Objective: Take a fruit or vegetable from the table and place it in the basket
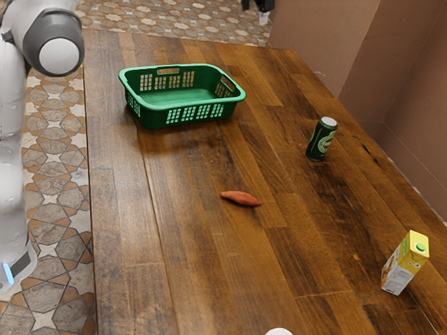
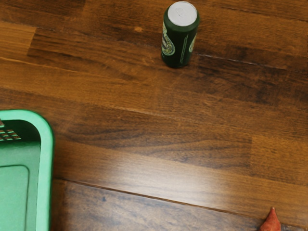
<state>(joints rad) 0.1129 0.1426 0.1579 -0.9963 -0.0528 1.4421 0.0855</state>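
The gripper [image 1: 260, 7] hangs at the upper edge of the exterior view; I cannot tell whether it is apart, together or clamped on something. The arm [image 1: 57, 52] stands along the exterior view's left, beside one long edge of the table [image 1: 126, 230].

The sweet potato [image 1: 241, 198], reddish and tapering to a point at both ends, lies on its side on the bare wood, around midway between the table's two long edges. One tip points toward the arm's edge, the other toward the opposite long edge. It is outside the basket [image 1: 167, 106] and well apart from it. In the wrist view its pointed end shows on the far side of a stretch of wood from the basket's rim.

The basket, green with slotted walls, sits upright near the table's far corner on the arm's side. The can [image 1: 322, 138], dark green with a pale top, stands upright toward the long edge opposite the arm. The carton [image 1: 405, 262], yellow and white with a green cap, stands near that same edge, closer to the exterior camera. A white thing [image 1: 279, 331] is partly cut off at the exterior view's lower edge; I cannot tell what it is.
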